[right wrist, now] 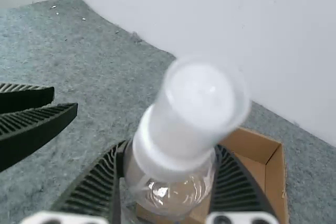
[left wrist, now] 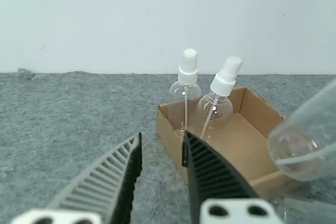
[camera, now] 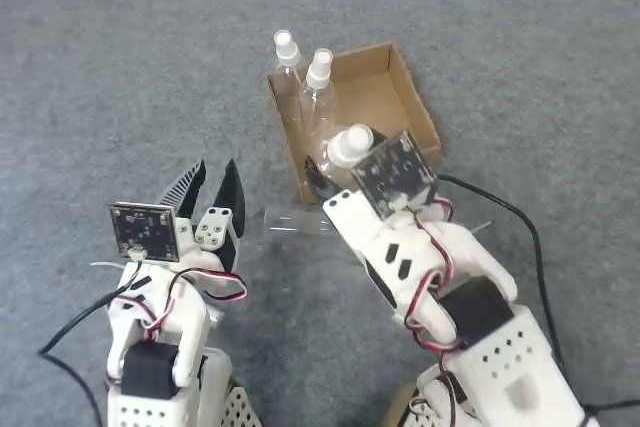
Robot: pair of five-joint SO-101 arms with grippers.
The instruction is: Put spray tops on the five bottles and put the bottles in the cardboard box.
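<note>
grey carpet-like counter (camera: 120, 97), plain white wall (left wrist: 105, 14) behind.

item 1: open brown cardboard box (camera: 385, 97), far centre of counter.

item 2: clear plastic bottle with white spray top (camera: 288, 55), upright at the box's far left corner, apparently inside.

item 3: second capped bottle (camera: 318, 77), just beside item 2, leaning slightly.

item 4: third capped bottle (right wrist: 184, 114), tilted, clenched in the right hand (right wrist: 170, 156) over the box's near left wall.

item 5: left hand (camera: 212, 187), released and holding nothing, over the counter near the box.

item 6: clear object (camera: 300, 222), probably an uncapped bottle, lying on the counter between the hands.

handling note, by judgement: carry item 4 over the near wall and straighten it. lower it onto bare box floor apart from the standing pair. let go only once its base rests.
</note>
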